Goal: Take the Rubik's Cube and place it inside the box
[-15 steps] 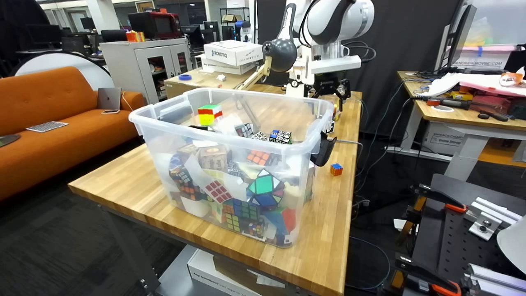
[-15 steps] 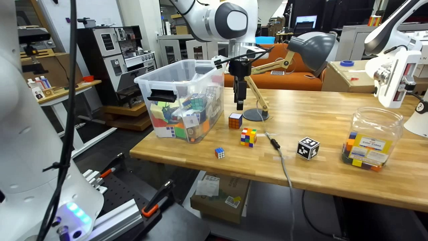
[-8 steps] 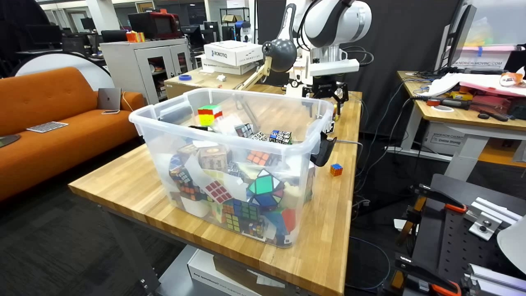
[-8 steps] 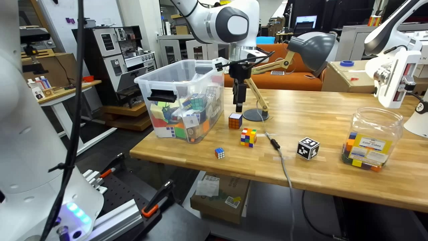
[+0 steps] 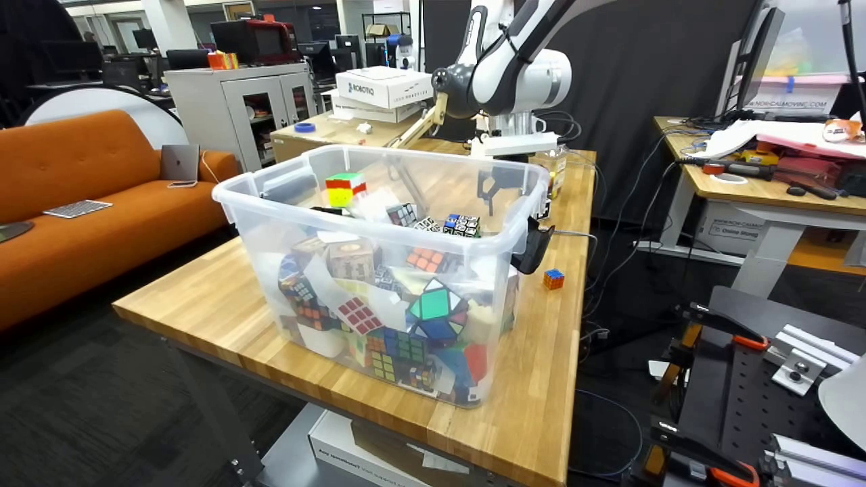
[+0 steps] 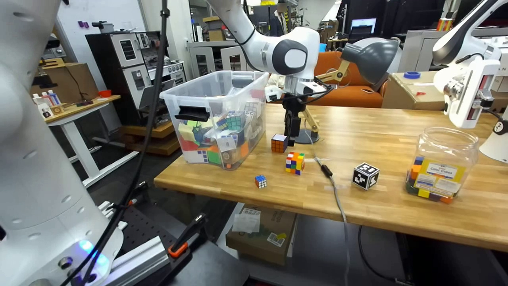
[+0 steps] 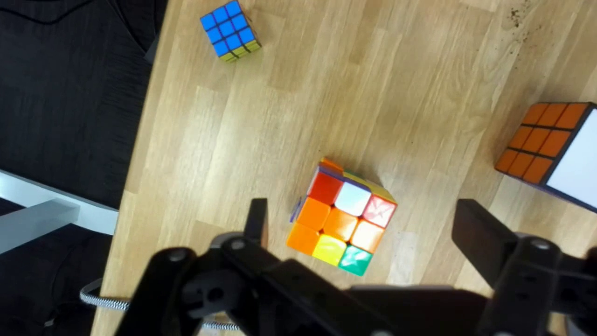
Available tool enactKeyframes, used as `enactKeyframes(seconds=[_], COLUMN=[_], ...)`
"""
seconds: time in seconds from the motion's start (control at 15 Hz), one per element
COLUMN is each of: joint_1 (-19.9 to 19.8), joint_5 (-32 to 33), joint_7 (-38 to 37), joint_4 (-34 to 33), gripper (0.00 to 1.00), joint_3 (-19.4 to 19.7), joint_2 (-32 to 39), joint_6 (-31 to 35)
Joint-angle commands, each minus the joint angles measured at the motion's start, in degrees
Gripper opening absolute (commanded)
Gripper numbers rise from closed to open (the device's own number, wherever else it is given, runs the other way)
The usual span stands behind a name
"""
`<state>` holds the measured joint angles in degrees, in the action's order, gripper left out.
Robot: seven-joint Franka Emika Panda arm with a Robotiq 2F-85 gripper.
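Note:
Rubik's-type cubes stand on the table. A scrambled cube (image 6: 294, 163) also shows in the wrist view (image 7: 343, 224). A larger cube with orange and white faces (image 6: 279, 143) shows at right in the wrist view (image 7: 543, 142). A small blue-topped cube (image 6: 260, 181) lies near the table edge, also in the wrist view (image 7: 228, 30). My gripper (image 7: 364, 226) is open and empty; the scrambled cube shows between its fingers, apart from both. The gripper (image 6: 291, 139) hangs above the table, seen through the tub wall elsewhere (image 5: 497, 193). The see-through box (image 5: 372, 228) (image 6: 186, 99) holds several cubes.
A desk lamp (image 6: 369, 59) stands behind the gripper. A cable with a switch (image 6: 326, 171) crosses the table. A black-and-white patterned cube (image 6: 365, 176) and a clear jar of coloured cubes (image 6: 440, 171) stand farther along. The table edge (image 7: 140, 149) runs near the small cube.
The arm and gripper have moved lower, and toward the right in one exterior picture and the left in another. The cubes and box have not moved.

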<state>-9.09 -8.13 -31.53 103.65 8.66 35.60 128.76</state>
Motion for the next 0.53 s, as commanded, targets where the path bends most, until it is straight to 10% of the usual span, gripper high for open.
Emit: enactKeyframes(seconds=[0.0,0.47], joint_1=[0.5,0.6], joint_5=[-2.4,-2.2], joint_7=[-3.4,-3.6], joint_4=[-8.2,-9.1], gripper=[1.0,1.0], joint_3=[1.4,1.7], joint_2=[6.6,8.3], joint_6=[-5.2,-4.0])
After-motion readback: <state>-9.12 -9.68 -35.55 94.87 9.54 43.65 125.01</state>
